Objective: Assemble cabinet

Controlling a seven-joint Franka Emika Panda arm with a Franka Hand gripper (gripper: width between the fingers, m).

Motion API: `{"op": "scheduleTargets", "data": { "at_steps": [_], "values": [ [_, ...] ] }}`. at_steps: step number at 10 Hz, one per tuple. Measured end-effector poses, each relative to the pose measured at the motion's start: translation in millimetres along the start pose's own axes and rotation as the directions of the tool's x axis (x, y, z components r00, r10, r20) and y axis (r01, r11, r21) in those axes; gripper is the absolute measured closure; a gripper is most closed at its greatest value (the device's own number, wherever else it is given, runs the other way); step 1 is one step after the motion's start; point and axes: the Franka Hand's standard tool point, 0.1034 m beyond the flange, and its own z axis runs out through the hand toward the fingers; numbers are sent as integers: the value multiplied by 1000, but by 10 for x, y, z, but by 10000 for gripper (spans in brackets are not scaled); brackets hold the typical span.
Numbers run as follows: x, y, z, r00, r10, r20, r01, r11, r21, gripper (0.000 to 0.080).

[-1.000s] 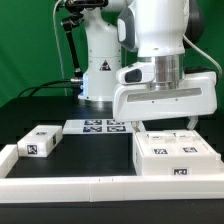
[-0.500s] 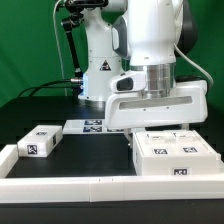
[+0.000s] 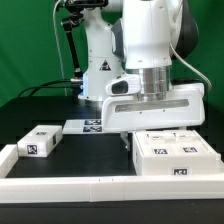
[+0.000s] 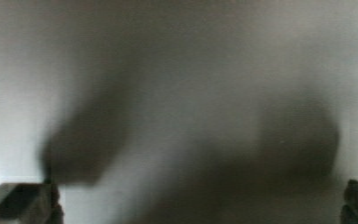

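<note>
Your gripper (image 3: 158,132) hangs released, fingers spread wide, beside the cabinet (image 3: 172,157) by the tabletop's near edge, toward the exterior view's right corner. Its black-and-white tags carry no readable writing.

Robotics lab, by all signs. A white industrial arm (image 3: 150,40) is rising from a base (image 3: 95,85) w/ a warning-triangle sticker (image 3: 100,68), and black cables (image 3: 68,45) are running down beside it. A plain green backdrop (image 3: 25,40) is hanging behind. The black desk (image 3: 40,105) is carrying a marker board (image 3: 95,125) of b&w square tags. Same sort of tracking tags are showing on the white cabinet (image 3: 170,155) and a small panel (image 3: 38,142). A low white rail (image 3: 70,185) is fencing the work area at the front.
</note>
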Motion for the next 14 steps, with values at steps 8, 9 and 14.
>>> {"op": "scheduleTargets", "data": {
  "at_steps": [8,9,14],
  "values": [
    [-22,-141,9,997,-76,1,76,997,6,209],
    [-24,-154,9,997,-79,1,79,997,6,209],
    [-46,-154,19,997,-82,6,82,997,4,713]
  ]
}}
